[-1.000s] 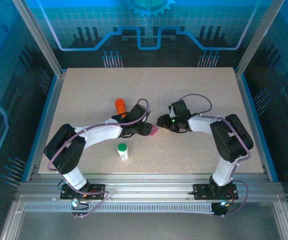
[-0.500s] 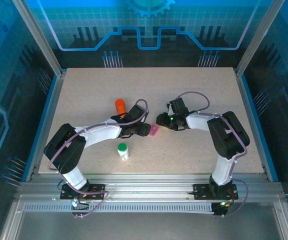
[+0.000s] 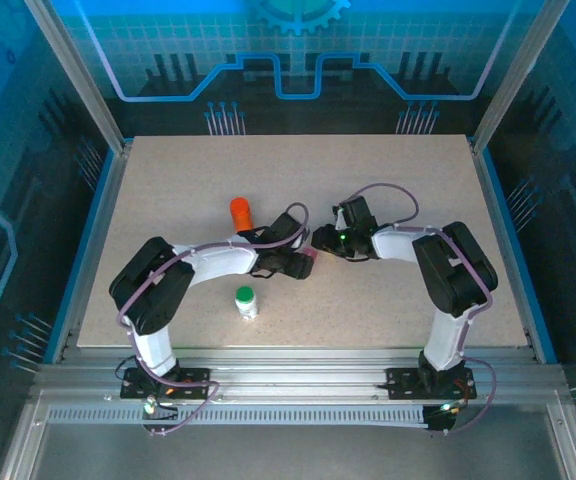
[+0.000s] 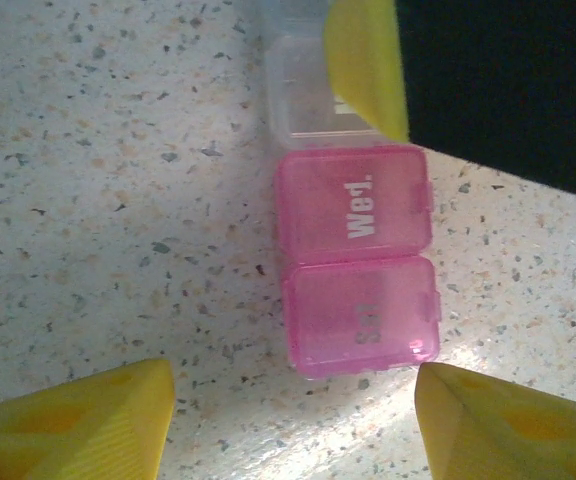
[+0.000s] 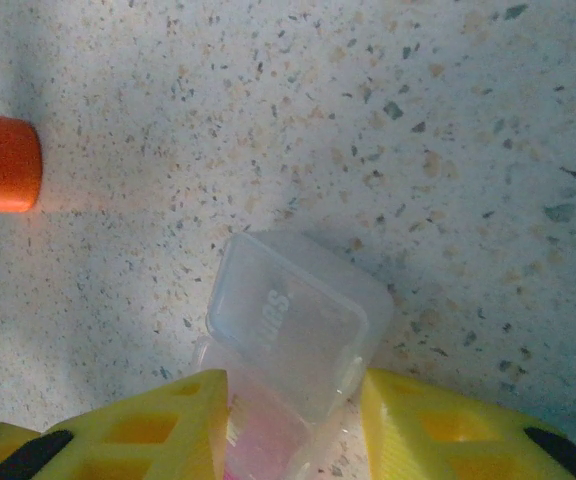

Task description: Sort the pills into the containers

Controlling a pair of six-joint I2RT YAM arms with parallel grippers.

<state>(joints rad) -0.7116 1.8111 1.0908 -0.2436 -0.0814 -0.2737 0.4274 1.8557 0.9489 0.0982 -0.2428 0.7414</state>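
A pill box strip lies flat on the table with two pink lidded cells and a clear cell at its far end. My left gripper is open, its fingers wide on either side of the pink end and touching nothing. The right gripper is part open around the clear cell, whose lid is closed. An orange bottle lies behind the left gripper. A white bottle with a green cap stands near the front. The pills are out of view.
The two grippers meet tip to tip at mid table, the right gripper just behind the left. The orange bottle is well left of the right fingers. The speckled table is walled by metal posts and blue panels.
The left gripper has widened and come down over the pill box, and the left arm has shifted to the right. The right fingers have closed in on the clear cell.
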